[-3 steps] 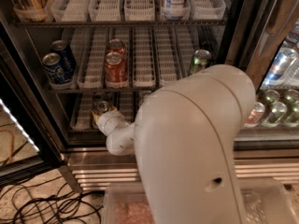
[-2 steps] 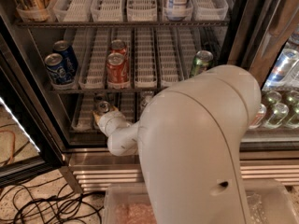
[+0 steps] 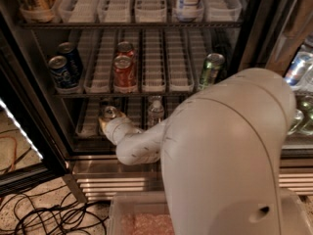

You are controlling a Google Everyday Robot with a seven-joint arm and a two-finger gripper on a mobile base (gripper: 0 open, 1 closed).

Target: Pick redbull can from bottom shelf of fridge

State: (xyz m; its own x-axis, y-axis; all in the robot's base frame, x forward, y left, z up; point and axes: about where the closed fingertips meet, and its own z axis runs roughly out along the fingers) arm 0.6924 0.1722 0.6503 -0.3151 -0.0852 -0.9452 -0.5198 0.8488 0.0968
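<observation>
The fridge (image 3: 30,98) stands open in front of me. On its bottom shelf (image 3: 86,129), at the left, stands a small slim can with a silver top (image 3: 108,112), which looks like the redbull can; its body is mostly hidden. My gripper (image 3: 105,121) reaches into the bottom shelf at the end of the white arm (image 3: 139,143) and sits right at this can. It appears to hold the can.
A clear bottle (image 3: 155,109) stands on the bottom shelf just right of the gripper. On the rack above are two dark-blue cans (image 3: 62,72), two red cans (image 3: 125,72) and a green can (image 3: 211,68). My arm's bulk (image 3: 230,151) hides the lower right. Cables (image 3: 44,214) lie on the floor.
The bulky upper part of my arm has shifted to the right and fills more of the view. The gripper stays at the can on the bottom shelf.
</observation>
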